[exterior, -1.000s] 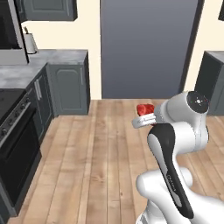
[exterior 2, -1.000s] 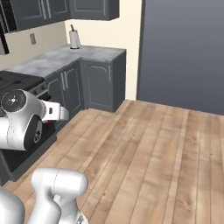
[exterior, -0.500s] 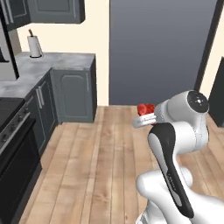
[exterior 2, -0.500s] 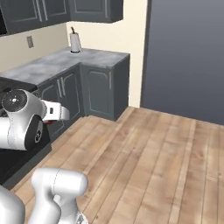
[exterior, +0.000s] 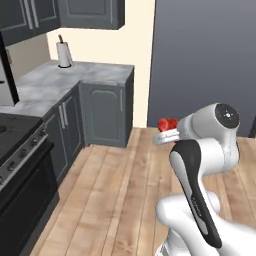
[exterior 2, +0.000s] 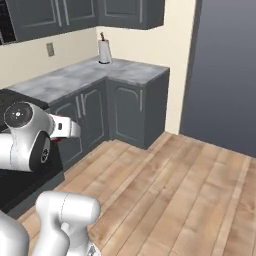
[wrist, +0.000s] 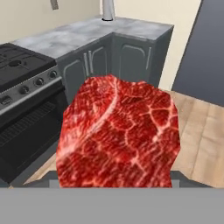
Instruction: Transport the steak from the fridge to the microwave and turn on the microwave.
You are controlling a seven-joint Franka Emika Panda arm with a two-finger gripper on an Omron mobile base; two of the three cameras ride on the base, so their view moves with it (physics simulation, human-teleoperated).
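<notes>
The steak [wrist: 119, 133] sits right at the end effector [exterior: 165, 131], held up in the air over the wooden floor [exterior: 117, 192] and clear of any surface. In the hand view the marbled red meat fills the centre and covers the fingertips, so the fingers themselves cannot be made out; since the meat hangs at the tip of the hand with nothing under it, the end effector is clamped on it. In the left base view the steak [exterior: 167, 124] shows as a small red lump at the 9 o'clock side of the arm's white wrist, just above the pale hand. In the right base view a sliver of red [exterior 2: 59, 128] peeks out at the 3 o'clock side of the round joint.

Past the steak, toward 12 o'clock in the hand view, stands a grey stone worktop [wrist: 83, 33] on dark grey corner cabinets [wrist: 127, 61]. A black stove [wrist: 24, 100] with a row of knobs lies at 9 o'clock. A paper towel roll [exterior: 63, 53] stands upright on the worktop near the wall corner. A large flat dark grey panel [exterior: 210, 60] fills the wall at 1 o'clock in the left base view.
</notes>
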